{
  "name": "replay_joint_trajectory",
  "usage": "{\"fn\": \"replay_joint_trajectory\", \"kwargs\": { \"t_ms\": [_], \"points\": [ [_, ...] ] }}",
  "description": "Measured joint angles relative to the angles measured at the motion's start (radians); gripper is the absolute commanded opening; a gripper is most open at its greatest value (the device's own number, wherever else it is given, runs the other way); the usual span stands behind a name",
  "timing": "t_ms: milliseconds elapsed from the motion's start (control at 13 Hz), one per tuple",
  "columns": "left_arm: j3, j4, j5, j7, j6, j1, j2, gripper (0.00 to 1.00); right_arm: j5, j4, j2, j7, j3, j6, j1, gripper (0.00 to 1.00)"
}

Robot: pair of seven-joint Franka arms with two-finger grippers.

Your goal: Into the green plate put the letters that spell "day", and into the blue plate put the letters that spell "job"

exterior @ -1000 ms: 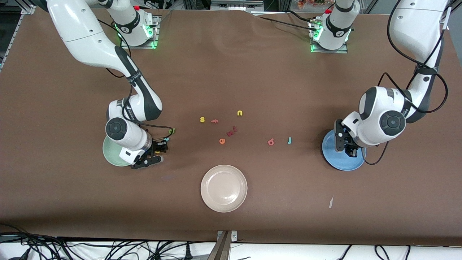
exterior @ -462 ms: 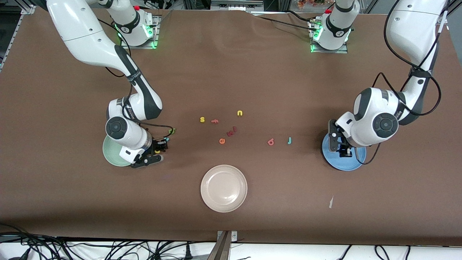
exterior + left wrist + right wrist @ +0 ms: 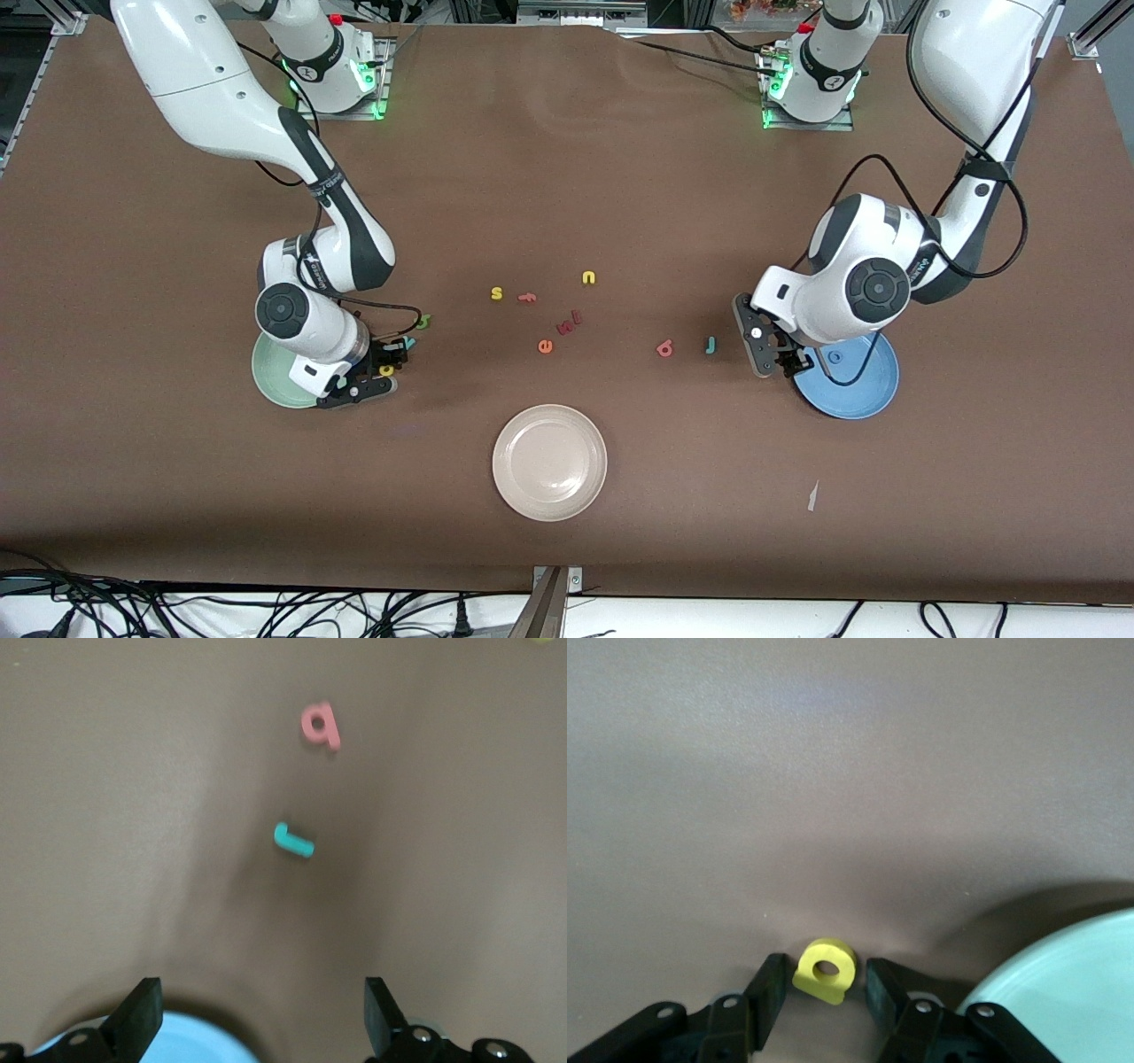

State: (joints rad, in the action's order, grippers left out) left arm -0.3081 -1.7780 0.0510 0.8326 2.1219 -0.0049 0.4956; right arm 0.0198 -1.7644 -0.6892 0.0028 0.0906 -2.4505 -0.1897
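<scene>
Yellow a (image 3: pixel 826 970), a small foam letter with a round hole, sits between the right gripper's (image 3: pixel 824 992) narrowed fingers just beside the green plate (image 3: pixel 266 377); whether they actually grip it is hard to say. That plate's contents are hidden by the arm. Blue plate (image 3: pixel 864 390) holds a blue o (image 3: pixel 835 357). Left gripper (image 3: pixel 772 354), fingers spread wide and empty, is at that plate's edge, with the teal j (image 3: pixel 293 840) and salmon b (image 3: pixel 320 725) on the table nearby

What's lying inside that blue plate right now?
One small blue ring-shaped letter o lies in the blue plate, near its middle. The left claw, open, and its wrist cover the plate's edge on one side, so anything under them is hidden.
</scene>
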Motion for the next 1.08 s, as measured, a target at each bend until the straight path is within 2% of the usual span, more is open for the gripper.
{"fn": "replay_joint_trajectory", "kwargs": {
  "t_ms": [462,692,769,846,923,1077],
  "points": [
    [0.000,-0.006,-0.019,-0.522,0.090,-0.051,0.047,1.00,0.000,-0.004,0.006,0.000,-0.001,0.001,0.001,0.31],
    [0.002,-0.011,0.006,-0.691,0.114,-0.067,0.077,0.98,0.000,-0.005,0.012,-0.001,-0.002,0.003,0.001,0.31],
    [0.002,-0.015,0.058,-0.764,0.139,-0.081,0.096,0.94,0.001,-0.005,0.014,-0.002,-0.004,0.003,0.001,0.31],
    [0.001,-0.018,0.112,-0.838,0.159,-0.096,0.117,0.85,0.002,-0.004,0.022,-0.003,-0.006,0.010,0.001,0.31],
    [0.001,-0.019,0.152,-0.884,0.170,-0.111,0.134,0.70,0.003,-0.003,0.037,-0.005,-0.008,0.031,0.002,0.31],
    [0.001,-0.020,0.193,-0.915,0.176,-0.128,0.153,0.60,0.005,0.000,0.085,-0.023,-0.010,0.090,0.006,0.31]
  ]
}}
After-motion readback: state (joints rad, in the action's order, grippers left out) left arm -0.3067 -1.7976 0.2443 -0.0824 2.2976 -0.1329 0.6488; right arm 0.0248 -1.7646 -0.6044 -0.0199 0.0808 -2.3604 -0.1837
